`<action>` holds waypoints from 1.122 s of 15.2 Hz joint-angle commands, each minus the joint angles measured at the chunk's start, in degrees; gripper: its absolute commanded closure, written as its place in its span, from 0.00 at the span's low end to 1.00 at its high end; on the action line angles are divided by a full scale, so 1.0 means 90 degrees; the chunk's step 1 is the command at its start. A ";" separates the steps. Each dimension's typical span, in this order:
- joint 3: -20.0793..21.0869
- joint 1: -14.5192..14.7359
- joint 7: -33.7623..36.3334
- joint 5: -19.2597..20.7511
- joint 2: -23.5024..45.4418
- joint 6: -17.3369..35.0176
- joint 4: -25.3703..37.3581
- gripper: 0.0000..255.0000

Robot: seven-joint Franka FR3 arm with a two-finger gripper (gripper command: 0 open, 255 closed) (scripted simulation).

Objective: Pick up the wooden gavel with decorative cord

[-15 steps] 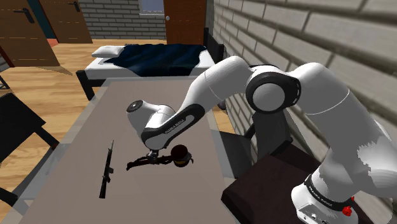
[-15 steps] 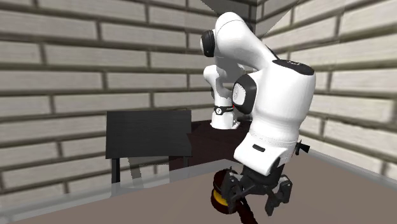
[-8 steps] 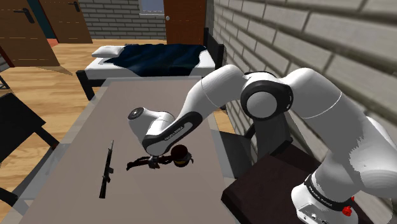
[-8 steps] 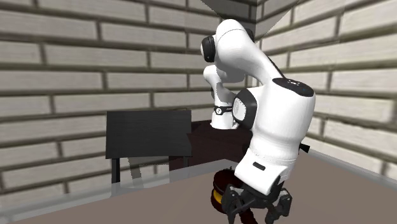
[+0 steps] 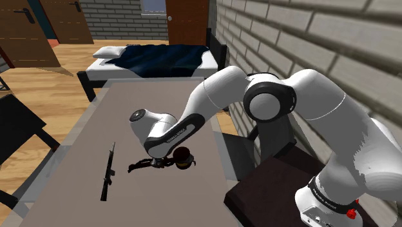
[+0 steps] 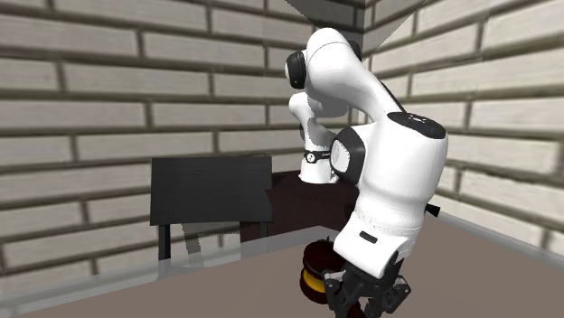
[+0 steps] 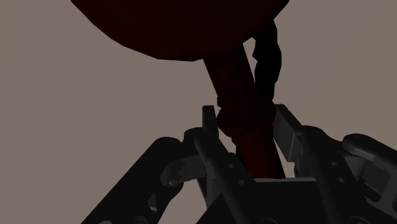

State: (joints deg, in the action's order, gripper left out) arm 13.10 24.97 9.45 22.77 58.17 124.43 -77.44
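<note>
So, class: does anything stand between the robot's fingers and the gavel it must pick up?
Nothing visible does. In the wrist view the fingers clasp the dark handle of the gavel from both sides, with its cord running alongside. The long dark tool lies apart on the table.

Opposed exterior views, gavel [image 5: 183,157] shared

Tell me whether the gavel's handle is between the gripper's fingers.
Yes: in the wrist view the handle of the gavel runs between the two fingers of the gripper, which close against it.
</note>
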 commanded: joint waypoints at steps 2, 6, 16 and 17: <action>-0.0002 -0.0001 -0.0002 0.0001 0.0000 -0.0004 0.0002 1.00; 0.0046 -0.0038 -0.0028 -0.0040 -0.0277 -0.0145 -0.0136 1.00; 0.0165 -0.0121 -0.0116 -0.0160 -0.0906 -0.0556 -0.0353 1.00; 0.0177 -0.0128 -0.0126 -0.0173 -0.0964 -0.0602 -0.0366 1.00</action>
State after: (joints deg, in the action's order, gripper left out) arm 14.58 23.84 8.42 21.33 49.96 119.53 -80.82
